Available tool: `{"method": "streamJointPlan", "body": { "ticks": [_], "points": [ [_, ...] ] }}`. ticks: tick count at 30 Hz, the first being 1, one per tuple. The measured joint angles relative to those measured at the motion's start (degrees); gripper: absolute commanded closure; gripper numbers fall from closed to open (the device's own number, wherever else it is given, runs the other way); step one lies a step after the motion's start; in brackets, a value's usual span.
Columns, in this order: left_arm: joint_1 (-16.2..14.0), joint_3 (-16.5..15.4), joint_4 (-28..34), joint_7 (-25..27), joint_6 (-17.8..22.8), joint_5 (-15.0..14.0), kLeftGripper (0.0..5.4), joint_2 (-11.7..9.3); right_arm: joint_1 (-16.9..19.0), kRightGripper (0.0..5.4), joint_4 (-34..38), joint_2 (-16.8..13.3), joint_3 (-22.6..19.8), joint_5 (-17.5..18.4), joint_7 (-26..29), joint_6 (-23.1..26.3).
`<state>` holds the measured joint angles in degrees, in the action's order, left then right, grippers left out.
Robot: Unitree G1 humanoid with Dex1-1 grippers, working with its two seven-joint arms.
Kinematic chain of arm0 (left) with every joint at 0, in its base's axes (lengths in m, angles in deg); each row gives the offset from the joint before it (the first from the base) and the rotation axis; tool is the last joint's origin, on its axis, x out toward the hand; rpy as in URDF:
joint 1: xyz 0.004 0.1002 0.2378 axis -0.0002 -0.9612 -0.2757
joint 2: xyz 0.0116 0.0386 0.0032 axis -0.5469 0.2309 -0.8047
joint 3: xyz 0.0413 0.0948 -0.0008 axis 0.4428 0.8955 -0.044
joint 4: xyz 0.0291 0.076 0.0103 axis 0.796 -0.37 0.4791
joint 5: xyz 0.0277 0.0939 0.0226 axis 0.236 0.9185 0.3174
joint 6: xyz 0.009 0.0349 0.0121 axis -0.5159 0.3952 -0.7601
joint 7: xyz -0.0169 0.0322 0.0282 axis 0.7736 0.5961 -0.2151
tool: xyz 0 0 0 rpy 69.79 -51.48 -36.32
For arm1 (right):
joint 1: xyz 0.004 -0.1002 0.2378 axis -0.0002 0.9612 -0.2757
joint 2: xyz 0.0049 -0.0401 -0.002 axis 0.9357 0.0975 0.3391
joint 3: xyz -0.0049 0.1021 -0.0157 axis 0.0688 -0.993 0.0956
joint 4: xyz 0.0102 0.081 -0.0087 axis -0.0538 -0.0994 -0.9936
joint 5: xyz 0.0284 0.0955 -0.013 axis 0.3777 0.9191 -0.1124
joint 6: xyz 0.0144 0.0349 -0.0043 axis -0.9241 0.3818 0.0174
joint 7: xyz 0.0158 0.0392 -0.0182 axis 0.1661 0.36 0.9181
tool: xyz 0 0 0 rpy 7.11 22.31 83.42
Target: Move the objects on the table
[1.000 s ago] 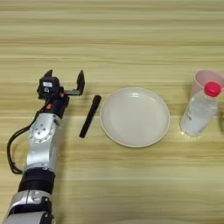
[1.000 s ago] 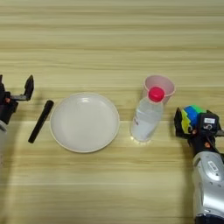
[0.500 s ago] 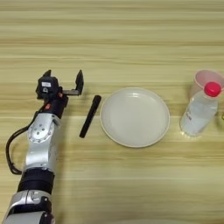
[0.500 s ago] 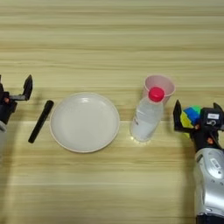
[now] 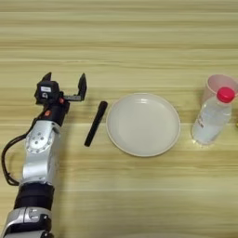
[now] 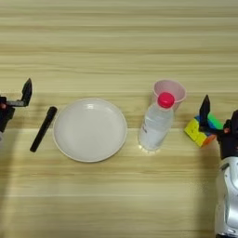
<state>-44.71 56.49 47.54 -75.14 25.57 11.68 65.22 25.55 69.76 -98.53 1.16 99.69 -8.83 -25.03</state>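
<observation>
— Two grippers in sight; where are they?
— The left gripper (image 5: 65, 82) hovers over the table (image 5: 139, 37), fingers spread wide around nothing, just left of the marker pen (image 5: 95, 123). The right gripper (image 6: 220, 112) sits at the far right, fingers spread wide above the table, just right of the block (image 6: 201, 130).
— And the rest?
— The pen lies slanted beside the plate (image 6: 89, 129). The bottle (image 6: 155, 123) stands upright right of the plate, in front of a pink cup (image 6: 169, 90), with the block just right of it.

Right claw (image 6: 218, 116) partly cut by right edge; block (image 6: 201, 130) partly behind its finger.
</observation>
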Motion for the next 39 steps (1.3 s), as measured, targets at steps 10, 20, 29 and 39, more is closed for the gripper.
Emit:
{"method": "streamJointPlan", "body": {
  "ticks": [10,20,29,39],
  "points": [
    [-7.33,0.87,10.06,1.66,7.19,-0.05,0.0,-2.28,1.91,0.02,7.37,0.32,-0.39,0.09,-2.12,1.44],
    [-12.23,0.67,17.22,2.94,13.34,-0.3,0.0,-4.28,2.12,0.02,8.08,0.13,-0.16,-1.52,-2.69,3.88],
    [-16.25,1.03,19.0,4.26,14.36,0.35,0.0,-5.64,1.78,0.02,6.39,-0.01,0.32,-1.63,-2.54,5.18],
    [-21.67,2.86,22.33,7.78,14.5,1.91,0.0,-7.68,1.32,0.02,5.44,-0.07,-0.19,-0.83,-2.48,5.22]
  ]
}}
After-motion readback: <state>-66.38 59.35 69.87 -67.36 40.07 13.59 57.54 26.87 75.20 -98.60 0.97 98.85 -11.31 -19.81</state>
